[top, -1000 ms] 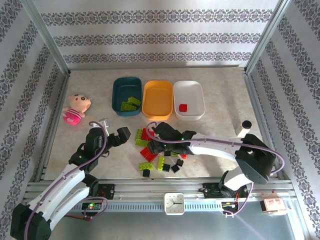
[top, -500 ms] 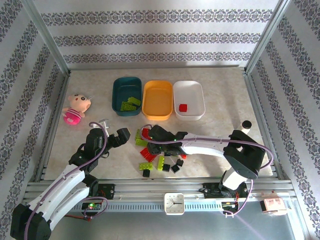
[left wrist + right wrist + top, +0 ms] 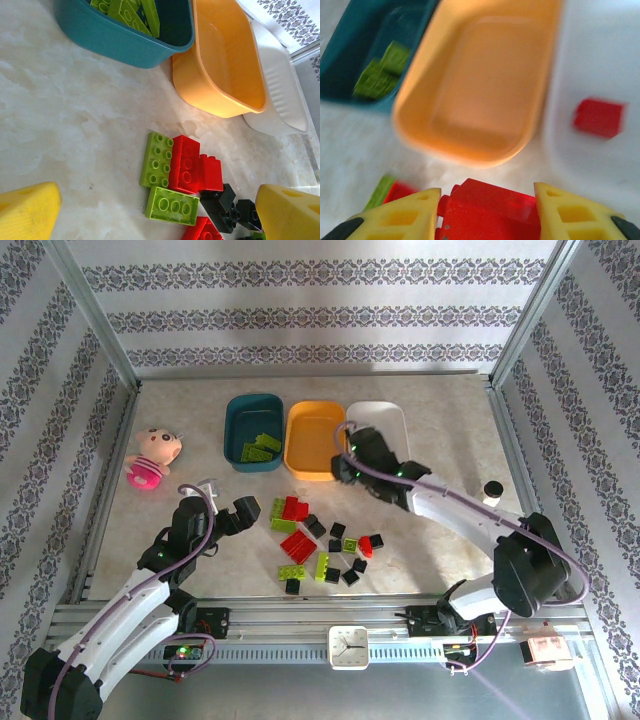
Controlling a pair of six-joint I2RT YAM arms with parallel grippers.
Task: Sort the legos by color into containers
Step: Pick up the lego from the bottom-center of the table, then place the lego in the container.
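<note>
Between the yellow fingers (image 3: 402,217) of the right gripper (image 3: 486,222): one red lego (image 3: 487,202), jaws clamped against its two sides. Brick is clear of the table (image 3: 190,415).
- Straight ahead of this gripper: orange tub (image 3: 485,90).
- Ahead, to its right: white tub (image 3: 600,60), with a single red brick (image 3: 598,117) on the floor.
- Ahead, far to its left: dark teal tub (image 3: 340,65) holding lime green bricks (image 3: 380,72).
- Wrist view is blurred; stud detail is not readable.

From above, the right gripper (image 3: 350,458) sits over the near rims where the orange tub (image 3: 315,440) and white tub (image 3: 388,418) meet.

Left gripper (image 3: 232,500): jaws spread wide apart, gripping nothing, low over the table.
- Just ahead of it: loose pile (image 3: 320,540) of legos on the table.
- Nearest its fingers are two lime green pieces (image 3: 156,159), touching a red pair (image 3: 192,167), with black ones (image 3: 220,200) beside those.
- Beyond the pile: dark teal tub (image 3: 110,42), then orange tub (image 3: 215,75), then white tub (image 3: 280,95), side by side.

The loose pile lies on the base side of the right gripper, well apart from it.
</note>
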